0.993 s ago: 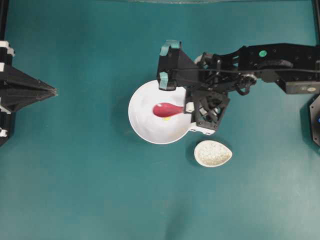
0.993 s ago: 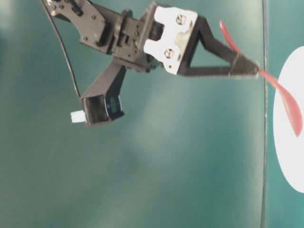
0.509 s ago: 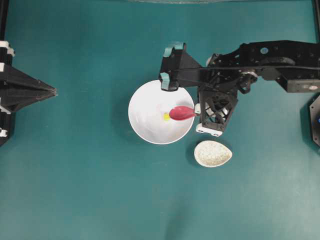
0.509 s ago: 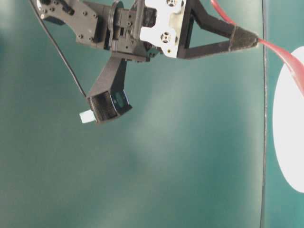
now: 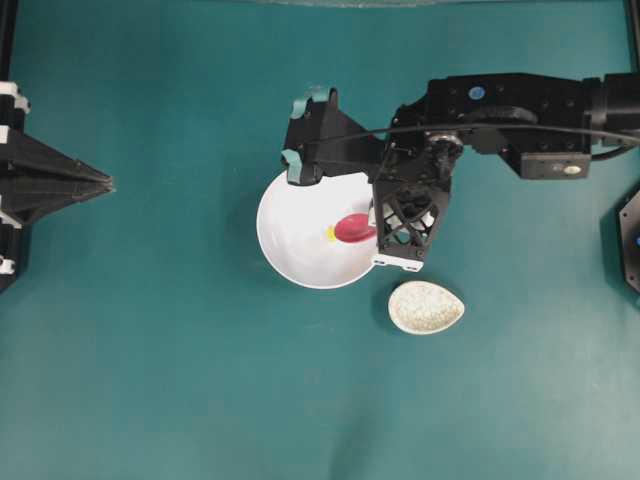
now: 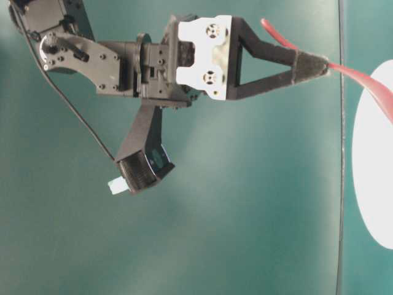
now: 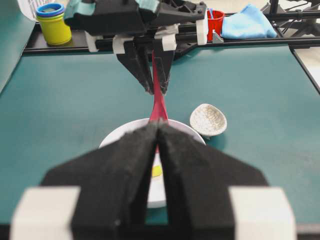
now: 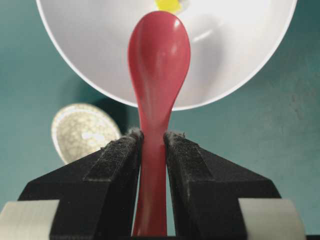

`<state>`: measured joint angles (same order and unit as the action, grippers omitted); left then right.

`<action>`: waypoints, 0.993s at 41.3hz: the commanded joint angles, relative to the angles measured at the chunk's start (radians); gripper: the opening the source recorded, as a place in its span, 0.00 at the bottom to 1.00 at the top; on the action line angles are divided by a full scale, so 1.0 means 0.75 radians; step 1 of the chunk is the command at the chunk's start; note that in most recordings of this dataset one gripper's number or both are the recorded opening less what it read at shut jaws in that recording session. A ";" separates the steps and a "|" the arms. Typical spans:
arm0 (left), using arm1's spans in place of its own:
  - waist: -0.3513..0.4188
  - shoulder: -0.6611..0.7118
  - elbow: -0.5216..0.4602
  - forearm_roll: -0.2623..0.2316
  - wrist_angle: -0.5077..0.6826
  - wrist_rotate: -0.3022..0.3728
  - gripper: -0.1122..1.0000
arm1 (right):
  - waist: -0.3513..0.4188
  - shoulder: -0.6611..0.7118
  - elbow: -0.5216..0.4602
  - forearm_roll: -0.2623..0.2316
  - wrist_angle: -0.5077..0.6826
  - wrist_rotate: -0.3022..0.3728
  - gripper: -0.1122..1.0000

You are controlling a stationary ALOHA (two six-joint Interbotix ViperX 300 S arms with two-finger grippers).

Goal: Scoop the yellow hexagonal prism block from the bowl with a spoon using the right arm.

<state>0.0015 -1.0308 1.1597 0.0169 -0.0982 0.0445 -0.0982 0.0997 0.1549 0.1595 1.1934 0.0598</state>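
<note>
The white bowl [image 5: 290, 235] [image 8: 235, 45] sits mid-table. In it lies the yellow hexagonal prism block [image 5: 330, 233] [image 8: 168, 5] [image 7: 156, 171]. My right gripper [image 5: 378, 224] [image 8: 153, 136] [image 6: 319, 63] is shut on the handle of the pink-red spoon [image 5: 353, 228] [image 8: 159, 55] [image 6: 368, 83] at the bowl's right side. The scoop hangs over the bowl with its tip just right of the block; whether they touch I cannot tell. My left gripper [image 5: 108, 183] [image 7: 158, 125] rests shut and holds nothing at the far left edge.
A speckled beige spoon rest [image 5: 426, 306] [image 7: 208, 120] lies just below and right of the bowl. In the left wrist view a yellow cup [image 7: 52, 22], a red cup [image 7: 215, 22] and a blue cloth [image 7: 247, 22] stand beyond the table's far edge.
The spoon drew back to the right off the block, baring it, then edged left again to the block's side. The right arm shifted left. The left arm has not moved.
</note>
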 commanded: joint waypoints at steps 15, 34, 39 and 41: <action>-0.002 0.004 -0.041 0.000 -0.012 0.000 0.18 | -0.002 0.025 -0.049 0.018 0.020 -0.006 0.32; -0.002 0.004 -0.041 -0.002 -0.014 0.000 0.18 | 0.000 0.067 -0.049 0.018 0.016 -0.016 0.32; 0.000 0.004 -0.041 -0.002 -0.014 0.000 0.18 | 0.000 0.076 -0.049 0.018 0.012 -0.027 0.32; 0.000 0.004 -0.041 -0.002 -0.014 0.000 0.18 | 0.000 0.080 -0.049 0.020 0.008 -0.033 0.32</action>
<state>0.0015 -1.0308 1.1597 0.0169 -0.0982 0.0430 -0.0982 0.1764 0.1427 0.1718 1.2057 0.0399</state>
